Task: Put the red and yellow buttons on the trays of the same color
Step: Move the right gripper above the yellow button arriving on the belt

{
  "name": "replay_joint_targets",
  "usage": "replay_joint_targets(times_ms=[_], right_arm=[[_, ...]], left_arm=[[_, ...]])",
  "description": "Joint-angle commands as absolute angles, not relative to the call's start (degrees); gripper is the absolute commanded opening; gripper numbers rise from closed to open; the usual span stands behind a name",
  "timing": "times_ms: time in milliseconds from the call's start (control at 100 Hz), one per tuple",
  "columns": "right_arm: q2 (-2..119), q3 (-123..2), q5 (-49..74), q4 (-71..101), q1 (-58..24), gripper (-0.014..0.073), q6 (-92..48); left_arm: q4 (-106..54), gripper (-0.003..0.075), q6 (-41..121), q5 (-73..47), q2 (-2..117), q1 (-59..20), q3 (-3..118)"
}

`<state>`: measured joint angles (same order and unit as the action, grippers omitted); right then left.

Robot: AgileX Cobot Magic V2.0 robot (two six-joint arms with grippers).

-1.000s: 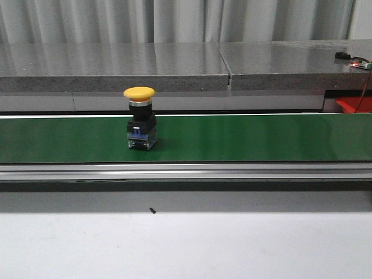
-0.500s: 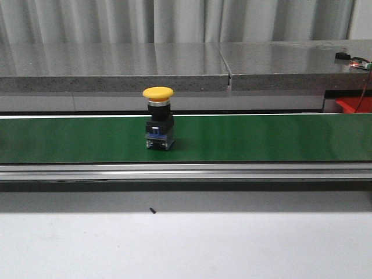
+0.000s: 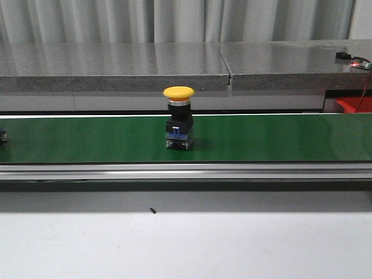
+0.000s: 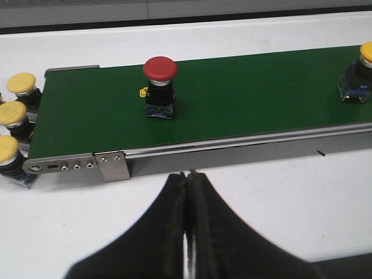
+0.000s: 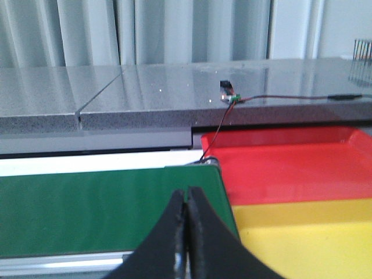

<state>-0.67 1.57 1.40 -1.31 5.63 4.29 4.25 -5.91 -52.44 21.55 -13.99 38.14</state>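
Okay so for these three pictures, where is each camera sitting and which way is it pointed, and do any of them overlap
Front view: faces forward over the white table, across the green belt, at a yellow button; no arm shows.
Left wrist view: above the left gripper, shut; it looks down on the belt's end, a red button and three more yellow buttons beside it.
Right wrist view: low behind the right gripper, shut; it looks at the belt's other end, the red tray and yellow tray.
Shared: front and left wrist both show the belt's yellow button.
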Motion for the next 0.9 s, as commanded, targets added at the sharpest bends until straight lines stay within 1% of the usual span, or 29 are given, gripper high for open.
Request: replay_joint_targets(times_ms=[0,190,370,510,720,890], right_arm=[[-1.7,-1.5,0.0,0.0,5.7,-0.0059,4.5],[2.8,-6.6,2.6,1.7,5.7,-0.0059,4.8],[11.4,-15.0,8.8,2.7,5.7,-0.0059,4.8],[17.4,-20.8,9.1,4.6,5.7,-0.0059,4.8],[27.5,-30.7,17.8,4.9,5.7,-0.0059,4.7],[34.1,-37.3,22.9,4.9,2.6,-0.0059,-1.2]], left_arm=[[3.7,-0.0019,-6.7,-48.1,22.0,-15.1,39.5],[3.7,-0.0019,-6.7,-49.2,22.0,-15.1,39.5],[3.7,-0.0019,-6.7,-49.2,22.0,-15.1,39.5],[3.7,-0.0019,-6.7,-49.2,22.0,-15.1,39.5],[3.7,-0.0019,-6.7,-49.2,22.0,-15.1,39.5],[3.7,-0.0019,-6.7,-49.2,22.0,-15.1,39.5]])
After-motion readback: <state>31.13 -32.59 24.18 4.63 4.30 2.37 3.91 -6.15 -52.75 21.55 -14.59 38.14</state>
